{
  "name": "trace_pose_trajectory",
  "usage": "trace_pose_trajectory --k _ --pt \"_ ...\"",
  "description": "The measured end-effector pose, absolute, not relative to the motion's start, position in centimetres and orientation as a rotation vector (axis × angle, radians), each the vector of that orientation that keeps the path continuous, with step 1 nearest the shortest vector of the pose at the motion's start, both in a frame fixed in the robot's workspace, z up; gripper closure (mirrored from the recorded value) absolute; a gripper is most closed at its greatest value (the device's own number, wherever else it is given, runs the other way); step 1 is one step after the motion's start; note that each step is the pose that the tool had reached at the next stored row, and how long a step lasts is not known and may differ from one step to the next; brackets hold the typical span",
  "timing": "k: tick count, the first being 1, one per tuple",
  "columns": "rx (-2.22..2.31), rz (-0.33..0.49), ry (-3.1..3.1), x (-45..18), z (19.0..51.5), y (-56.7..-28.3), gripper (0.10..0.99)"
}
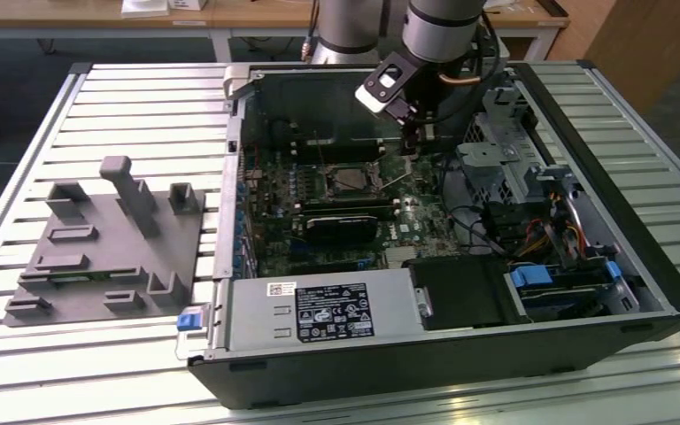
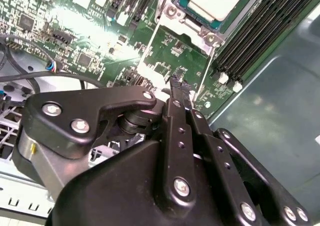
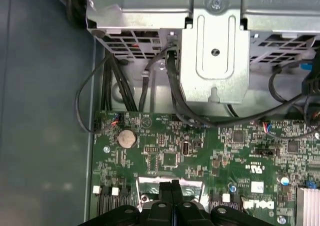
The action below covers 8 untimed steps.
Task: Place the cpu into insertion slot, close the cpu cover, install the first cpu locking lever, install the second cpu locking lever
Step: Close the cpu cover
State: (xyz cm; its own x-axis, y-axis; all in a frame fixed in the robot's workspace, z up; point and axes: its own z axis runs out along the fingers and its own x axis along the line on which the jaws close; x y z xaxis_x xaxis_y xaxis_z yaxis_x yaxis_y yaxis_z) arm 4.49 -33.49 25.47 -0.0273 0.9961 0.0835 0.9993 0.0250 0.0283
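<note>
Cut off in the second wrist view, the cpu (image 2: 215, 1) is seen flat in the slot (image 2: 170, 11), the gripper (image 2: 177, 83) closed, seemingly empty.

light: bright | glare: circuit board (image 2: 170, 51) | sheen: table slats (image 1: 104, 372)

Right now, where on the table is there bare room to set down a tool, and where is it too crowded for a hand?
In the exterior view, bare table slats lie beyond the grey fixture and on its near side. Inside the computer case it is crowded: the gripper hangs over the motherboard, with cables beside.
</note>
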Motion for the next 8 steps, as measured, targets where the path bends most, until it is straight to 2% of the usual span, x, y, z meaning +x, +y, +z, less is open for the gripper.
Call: trace_pose_trajectory --k 8 --pt "-2.145 -0.121 -2.236 5.23 25.31 -33.45 0.965"
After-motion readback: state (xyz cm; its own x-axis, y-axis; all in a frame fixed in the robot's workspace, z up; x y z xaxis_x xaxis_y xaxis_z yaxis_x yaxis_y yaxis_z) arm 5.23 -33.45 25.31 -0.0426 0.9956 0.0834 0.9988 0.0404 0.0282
